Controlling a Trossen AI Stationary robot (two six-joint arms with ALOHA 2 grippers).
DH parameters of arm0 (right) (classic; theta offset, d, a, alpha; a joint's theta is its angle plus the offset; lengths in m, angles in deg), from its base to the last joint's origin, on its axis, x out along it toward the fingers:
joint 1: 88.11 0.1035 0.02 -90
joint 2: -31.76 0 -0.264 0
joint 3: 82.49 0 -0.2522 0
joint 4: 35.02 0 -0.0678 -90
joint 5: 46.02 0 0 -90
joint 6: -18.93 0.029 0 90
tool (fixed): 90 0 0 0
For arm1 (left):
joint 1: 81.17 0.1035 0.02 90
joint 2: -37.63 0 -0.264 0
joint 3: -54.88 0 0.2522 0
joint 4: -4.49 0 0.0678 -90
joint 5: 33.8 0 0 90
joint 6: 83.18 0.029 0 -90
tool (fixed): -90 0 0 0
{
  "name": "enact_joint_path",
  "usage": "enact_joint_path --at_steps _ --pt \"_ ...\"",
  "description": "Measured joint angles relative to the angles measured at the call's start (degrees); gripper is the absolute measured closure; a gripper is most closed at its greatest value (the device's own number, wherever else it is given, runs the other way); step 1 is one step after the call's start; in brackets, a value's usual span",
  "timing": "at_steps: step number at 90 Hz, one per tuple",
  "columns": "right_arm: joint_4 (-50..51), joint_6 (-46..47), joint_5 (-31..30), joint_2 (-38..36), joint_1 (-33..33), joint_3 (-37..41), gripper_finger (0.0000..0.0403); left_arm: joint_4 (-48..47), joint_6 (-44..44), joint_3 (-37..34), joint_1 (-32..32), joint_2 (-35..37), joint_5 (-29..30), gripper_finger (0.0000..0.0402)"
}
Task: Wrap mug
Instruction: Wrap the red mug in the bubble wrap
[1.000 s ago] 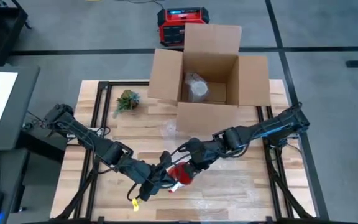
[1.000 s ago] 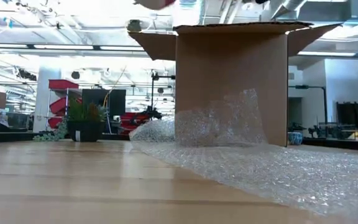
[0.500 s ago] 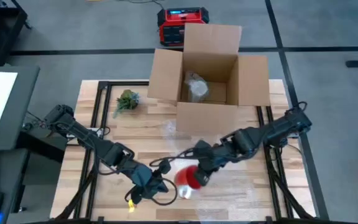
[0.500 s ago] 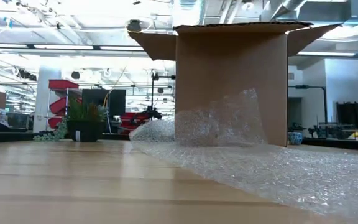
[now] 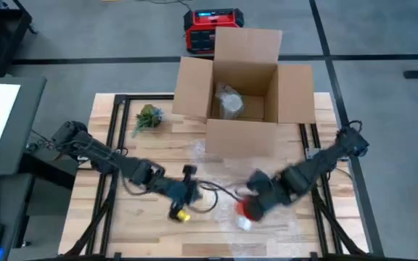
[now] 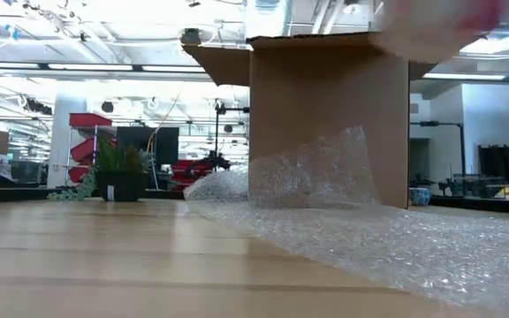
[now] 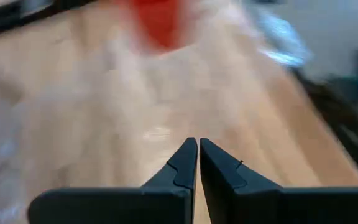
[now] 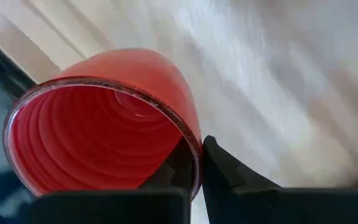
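Right gripper [image 8: 194, 163]: jaws clamped on the rim of the red mug [image 8: 107, 121], one finger inside the mouth, one outside the wall. In the high view the mug [image 5: 250, 209] sits at the tip of the right arm, over the front-right part of the table [image 5: 122, 225], above the bubble wrap [image 6: 387, 243] spread in front of the box [image 5: 245, 80]. Whether it touches the wrap cannot be told.

Left gripper [image 7: 197, 163]: jaws together, holding nothing. It hovers over the table's front centre [image 5: 187, 192], well apart from the mug.

Governing relation: the mug lies ahead of the left jaws, toward the right arm, as the left wrist view shows [image 7: 160, 22]. Its long axis runs outward from the right jaws, mouth facing the wrist camera. The right arm is the nearer by far.

Judgement: the mug must be laid on the wrap before any folding; wrapping not yet begun.
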Motion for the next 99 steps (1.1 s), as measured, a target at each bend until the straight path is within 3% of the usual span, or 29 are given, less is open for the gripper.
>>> enact_joint_path --at_steps 10,24,36,51,77,99 --pt "-4.17 8.59 2.76 0.03 4.08 6.16 0.0402 6.78 -3.05 -4.49 6.20 -2.88 -0.74 0.0401" --pt "-16.15 17.68 5.34 0.12 8.27 13.78 0.0402 15.62 -2.93 -8.93 11.43 -10.43 -6.59 0.0401" --pt "-23.28 23.39 6.91 0.27 10.46 18.62 0.0402 15.21 -2.89 -9.16 13.43 -17.39 -5.89 0.0401" --pt "-22.97 25.91 7.94 0.40 10.55 22.58 0.0403 9.42 -8.01 -8.77 14.14 -20.31 -5.05 0.0402" --pt "-12.03 14.53 8.59 -0.84 3.88 23.58 0.0403 -8.71 -21.87 -8.95 6.96 -16.58 -4.52 0.0402" --pt "-6.91 -2.00 7.96 -6.87 -3.14 23.99 0.0403 -13.43 -38.96 -8.25 -1.53 -12.17 -3.48 0.0402"
